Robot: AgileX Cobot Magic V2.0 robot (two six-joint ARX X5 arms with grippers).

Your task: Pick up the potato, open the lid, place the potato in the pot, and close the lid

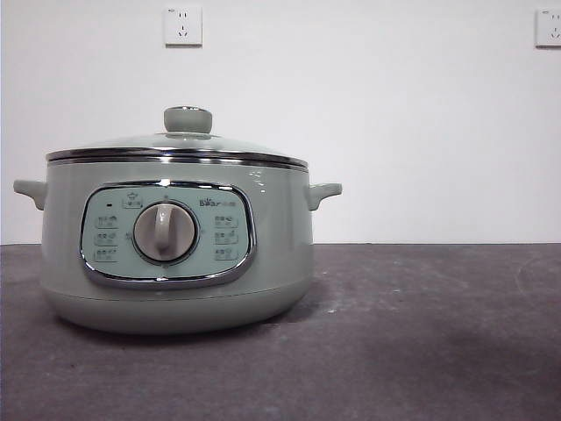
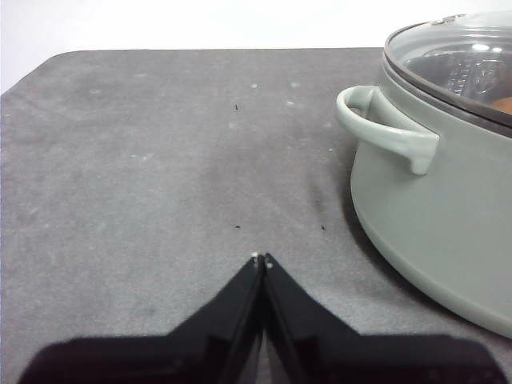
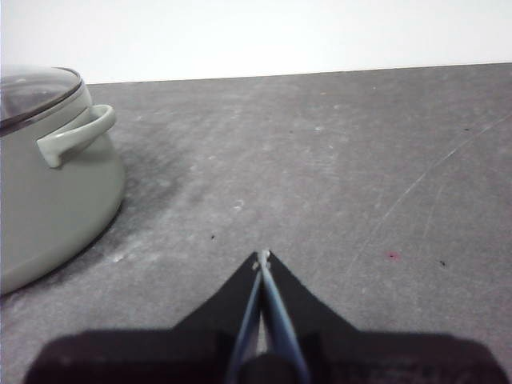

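Note:
The pale sage-green pot [image 1: 175, 254] stands on the dark table at the left, its dial facing the front view. The glass lid [image 1: 180, 143] with its green knob [image 1: 188, 118] sits shut on the pot's chrome rim. Through the lid's glass [image 2: 456, 56] an orange-brown patch of the potato [image 2: 502, 104] shows inside the pot. My left gripper [image 2: 260, 260] is shut and empty, low over the table beside the pot's side handle [image 2: 384, 128]. My right gripper [image 3: 262, 258] is shut and empty too, off the pot's [image 3: 48, 184] other handle [image 3: 76, 136]. Neither arm shows in the front view.
The dark grey table top [image 1: 421, 333] stretches to the right of the pot. A white wall behind carries two sockets [image 1: 182, 25]. In the left wrist view the table's far edge and a rounded corner [image 2: 48, 64] are visible.

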